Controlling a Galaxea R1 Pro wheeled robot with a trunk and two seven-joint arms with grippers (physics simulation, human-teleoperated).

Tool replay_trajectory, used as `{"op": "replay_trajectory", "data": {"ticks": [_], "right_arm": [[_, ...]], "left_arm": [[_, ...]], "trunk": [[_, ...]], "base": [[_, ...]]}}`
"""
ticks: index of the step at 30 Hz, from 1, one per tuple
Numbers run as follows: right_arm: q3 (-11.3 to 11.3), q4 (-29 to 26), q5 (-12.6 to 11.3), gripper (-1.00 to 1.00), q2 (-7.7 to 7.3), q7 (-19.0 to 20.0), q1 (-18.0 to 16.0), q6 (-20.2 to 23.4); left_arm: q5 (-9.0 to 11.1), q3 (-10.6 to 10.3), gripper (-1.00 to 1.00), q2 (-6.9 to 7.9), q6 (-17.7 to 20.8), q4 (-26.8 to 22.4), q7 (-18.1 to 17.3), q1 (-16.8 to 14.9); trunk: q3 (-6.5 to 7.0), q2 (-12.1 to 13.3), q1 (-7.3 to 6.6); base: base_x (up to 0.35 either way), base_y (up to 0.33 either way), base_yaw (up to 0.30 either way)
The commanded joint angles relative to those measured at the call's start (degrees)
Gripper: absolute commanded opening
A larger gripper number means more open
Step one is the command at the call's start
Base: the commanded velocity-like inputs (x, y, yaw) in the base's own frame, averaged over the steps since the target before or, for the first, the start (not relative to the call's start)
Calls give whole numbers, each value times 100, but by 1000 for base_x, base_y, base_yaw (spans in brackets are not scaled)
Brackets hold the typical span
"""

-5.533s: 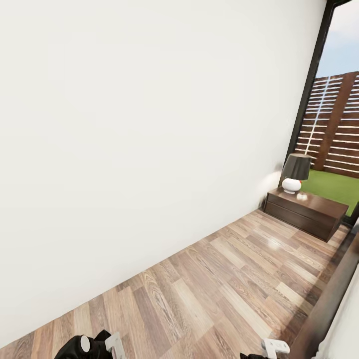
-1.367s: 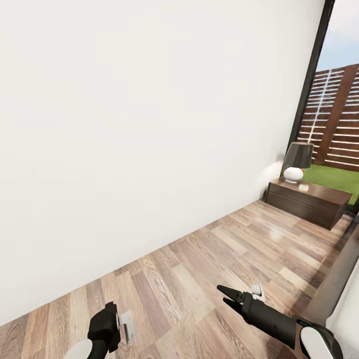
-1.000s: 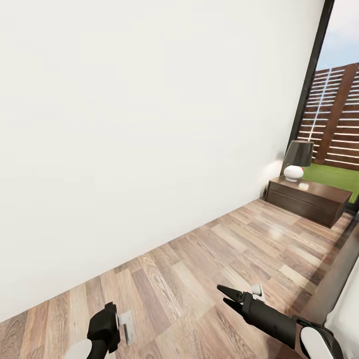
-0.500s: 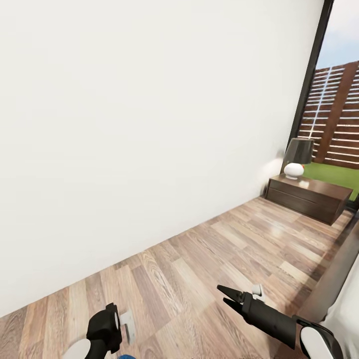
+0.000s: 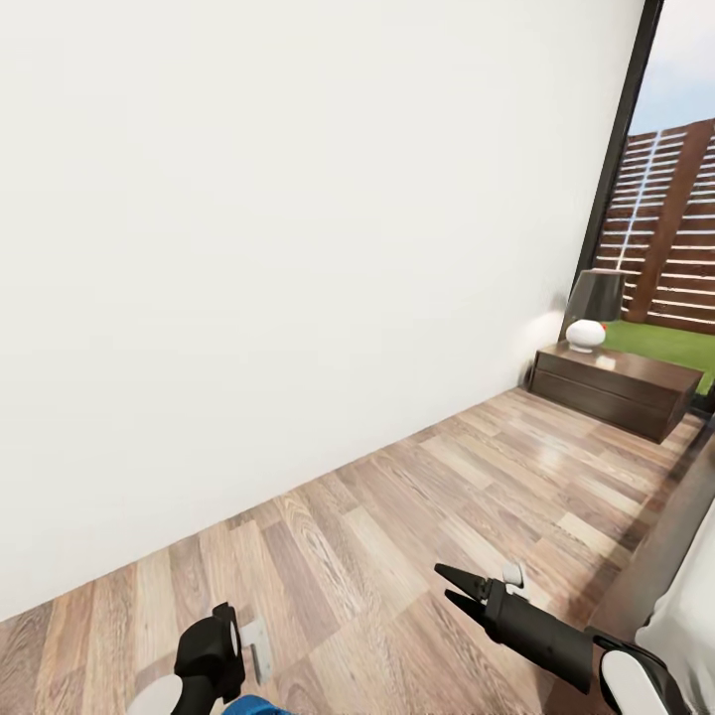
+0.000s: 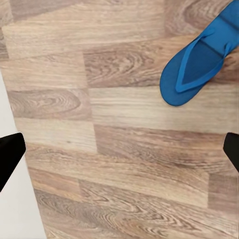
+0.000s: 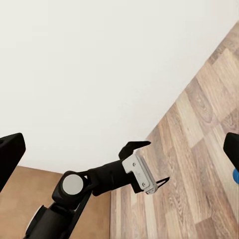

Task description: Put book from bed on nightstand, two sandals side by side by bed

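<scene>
Sandal (image 5: 253, 706) blue peeks in at six o'clock of the head view, on the wood floor (image 5: 417, 536) below the left claw (image 5: 248, 645); the right claw (image 5: 452, 586) at five o'clock is spread, empty. A low cabinet (image 5: 616, 389) with a lamp (image 5: 593, 310) sits at three o'clock. From the left wrist, part of the sandal (image 6: 199, 64) lies at one o'clock, untouched, fingers wide apart around bare planks, likely lining up a pick. The right wrist view catches the left claw (image 7: 152, 169) open against the white wall (image 7: 99, 64).

floor (image 5: 417, 526): wood planks, grained, faint sheen at 4 o'clock | wall (image 5: 298, 228): smooth matt white | sandal (image 6: 199, 62): smooth blue, rubbery-looking; cabinet (image 5: 616, 387): dark polished wood
</scene>
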Motion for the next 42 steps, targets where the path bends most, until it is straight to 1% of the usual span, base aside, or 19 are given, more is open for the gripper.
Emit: {"op": "replay_trajectory", "data": {"ticks": [1, 8, 9, 11, 12, 14, 15, 18, 21, 22, 25, 27, 42], "right_arm": [[-8, -1, 24, 100, 0, 34, -4, 26], [-8, -3, 21, 100, 0, 35, -4, 26], [-8, -3, 21, 100, 0, 35, -4, 26], [-8, -3, 21, 100, 0, 36, -4, 26], [-8, -6, 21, 100, 0, 36, -4, 26], [-9, -7, 21, 100, -1, 36, -4, 26], [-10, -5, 21, 100, -3, 35, -4, 26], [-11, -7, 21, 100, -1, 35, -4, 28], [-9, -16, 21, 100, -1, 35, -4, 27], [-9, -18, 21, 100, -1, 35, -4, 26], [-10, -26, 21, 100, -5, 36, -4, 27], [-13, -28, 21, 100, -7, 36, -4, 26], [-16, -28, 18, 100, -1, 33, -4, 26]], "left_arm": [[-30, -8, 100, -1, 27, -7, -35, -3], [-20, -5, 100, -16, 35, -36, -68, -35], [-18, -6, 100, -19, 35, -45, -98, -58], [-15, -6, 100, -25, 35, -70, -281, -149], [-14, -6, 100, -29, 35, -80, -477, -224], [-13, -5, 100, -33, 32, -87, -699, -303], [-13, -5, 100, -35, 30, -91, -915, -368], [-13, -7, 100, -38, 26, -96, -1207, -440], [-12, -8, 100, -47, 21, -98, -1338, -473], [-12, -8, 100, -54, 21, -98, -1358, -477], [-26, -18, 100, -171, 13, -83, -1419, -491], [-39, -23, 100, -202, 5, -69, -1431, -493], [-66, -41, 100, -205, -17, -62, -1429, -495]], "trunk": [[-25, -44, 21], [-150, -325, 175], [-172, -328, 178], [-216, -330, 184], [-239, -332, 186], [-283, -334, 191], [-305, -336, 194], [-372, -340, 202], [-438, -344, 209], [-460, -345, 212], [-527, -349, 220], [-571, -352, 225], [-903, -372, 263]], "base": [[0, 0, 0], [0, 0, 0], [0, 0, 0], [0, 0, 0], [0, 0, 0], [0, 0, 0], [0, 0, 0], [0, 0, 0], [0, 0, 0], [0, 0, 0], [0, 0, 0], [0, 0, 0], [0, 0, 0]]}}
